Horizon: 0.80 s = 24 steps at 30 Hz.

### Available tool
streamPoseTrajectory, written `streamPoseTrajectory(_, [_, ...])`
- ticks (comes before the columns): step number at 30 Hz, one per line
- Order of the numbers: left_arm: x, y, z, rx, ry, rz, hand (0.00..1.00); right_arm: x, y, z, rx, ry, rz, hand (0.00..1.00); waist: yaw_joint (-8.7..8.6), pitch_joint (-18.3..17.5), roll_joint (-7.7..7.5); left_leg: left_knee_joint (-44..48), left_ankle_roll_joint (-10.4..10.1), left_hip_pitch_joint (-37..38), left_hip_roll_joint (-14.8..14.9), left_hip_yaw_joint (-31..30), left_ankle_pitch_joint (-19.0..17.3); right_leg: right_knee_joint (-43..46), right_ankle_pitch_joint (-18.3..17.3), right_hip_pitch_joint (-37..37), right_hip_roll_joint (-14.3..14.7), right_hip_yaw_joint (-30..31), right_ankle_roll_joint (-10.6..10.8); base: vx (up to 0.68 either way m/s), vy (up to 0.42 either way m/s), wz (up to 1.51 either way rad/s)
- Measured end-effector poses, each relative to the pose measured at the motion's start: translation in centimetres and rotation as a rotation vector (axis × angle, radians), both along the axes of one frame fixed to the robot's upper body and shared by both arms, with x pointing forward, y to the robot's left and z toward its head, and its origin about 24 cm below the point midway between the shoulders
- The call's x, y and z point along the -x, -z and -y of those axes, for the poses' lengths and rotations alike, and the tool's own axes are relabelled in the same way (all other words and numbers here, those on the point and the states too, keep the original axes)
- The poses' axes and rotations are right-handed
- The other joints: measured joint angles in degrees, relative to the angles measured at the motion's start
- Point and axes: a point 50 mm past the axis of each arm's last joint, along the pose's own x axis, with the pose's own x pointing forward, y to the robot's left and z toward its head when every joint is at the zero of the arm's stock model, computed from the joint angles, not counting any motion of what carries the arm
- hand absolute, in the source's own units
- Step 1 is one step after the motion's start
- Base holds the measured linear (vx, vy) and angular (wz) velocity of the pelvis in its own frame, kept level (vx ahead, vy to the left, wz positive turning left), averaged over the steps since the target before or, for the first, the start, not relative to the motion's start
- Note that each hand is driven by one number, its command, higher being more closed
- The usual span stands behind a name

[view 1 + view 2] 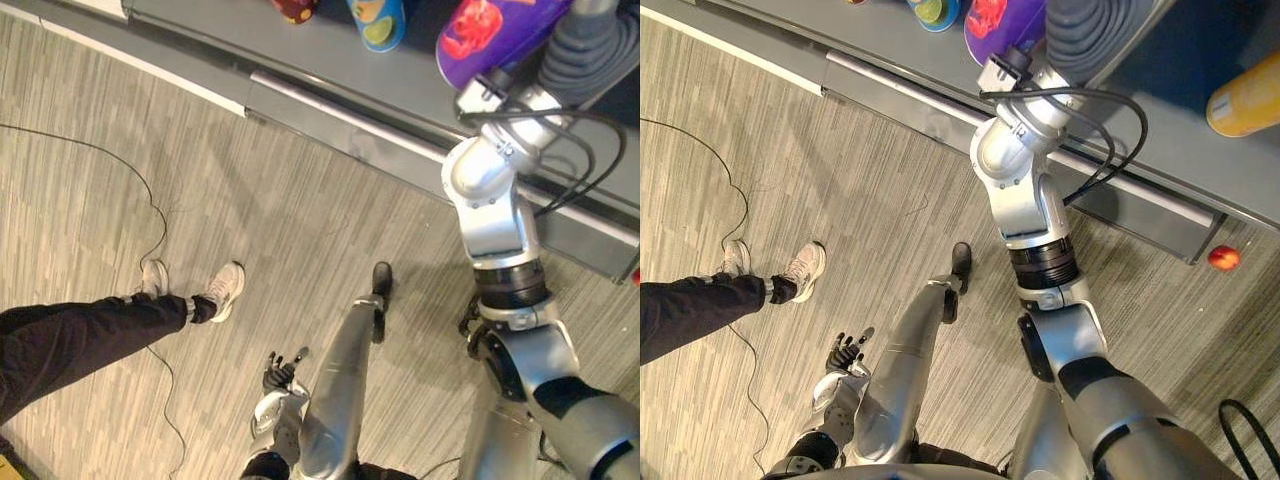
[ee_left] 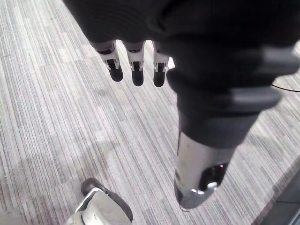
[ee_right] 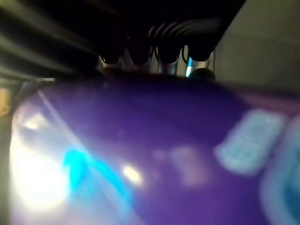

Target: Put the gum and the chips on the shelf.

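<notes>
- Purple and glossy, the chips bag (image 1: 490, 35) is in the left eye view at the front part of the grey shelf (image 1: 250, 40). Near it, to the left, stand a blue canister (image 1: 378, 20) and a red item (image 1: 295, 8). Whether one of them is the gum, I cannot tell.
- In the same view the right arm reaches far forward and up to the shelf, almost straight. The right hand (image 1: 590, 45) shows its dark ribbed cover just beside the bag.
- The left arm hangs down beside the body. The left hand (image 1: 283, 372) is low over the striped grey floor (image 1: 150, 130), well apart from the shelf.
- A person's leg in a dark trouser (image 1: 70, 340) comes in from the left, with pale shoes (image 1: 225, 290) on the floor.
- In the right eye view a yellow canister (image 1: 1245, 100) lies further right on the shelf. A small red thing (image 1: 1224, 258) lies on the floor near the foot of the shelf.
- In the left wrist view the left hand's fingers (image 2: 136, 70) point down and forward at a slant to the floor. They are relaxed, side by side, and hold nothing.
- In the right wrist view the purple bag is very close under the palm. The dark fingertips (image 3: 164, 51) of the right hand bend in a row over the far edge of the bag, so the hand is closed round the chips bag. The thumb is hidden.
</notes>
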Motion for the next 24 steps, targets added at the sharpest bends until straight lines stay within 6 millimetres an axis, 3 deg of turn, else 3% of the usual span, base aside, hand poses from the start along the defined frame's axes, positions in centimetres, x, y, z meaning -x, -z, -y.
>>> streamPoseTrajectory(13, [-0.2,-0.2,0.3,0.009,0.030,0.031,0.00,-1.2,-0.5,1.7,0.027,0.091,-0.009,1.00,1.38,0.0,-0.03,2.9,0.3,-5.7,-1.2,-0.4,0.3,3.7,-0.7,-5.8,-1.4,0.8,0.5,0.01,-0.015,0.05])
streamPoseTrajectory(24, [-0.2,-0.3,0.3,0.031,0.026,0.063,0.00,-1.3,-2.1,1.6,0.091,0.136,0.034,1.00,1.99,0.0,-0.03,3.3,0.2,-7.6,-1.8,-0.8,0.5,4.6,-0.9,-7.7,-1.9,0.8,0.7,0.03,-0.014,0.04])
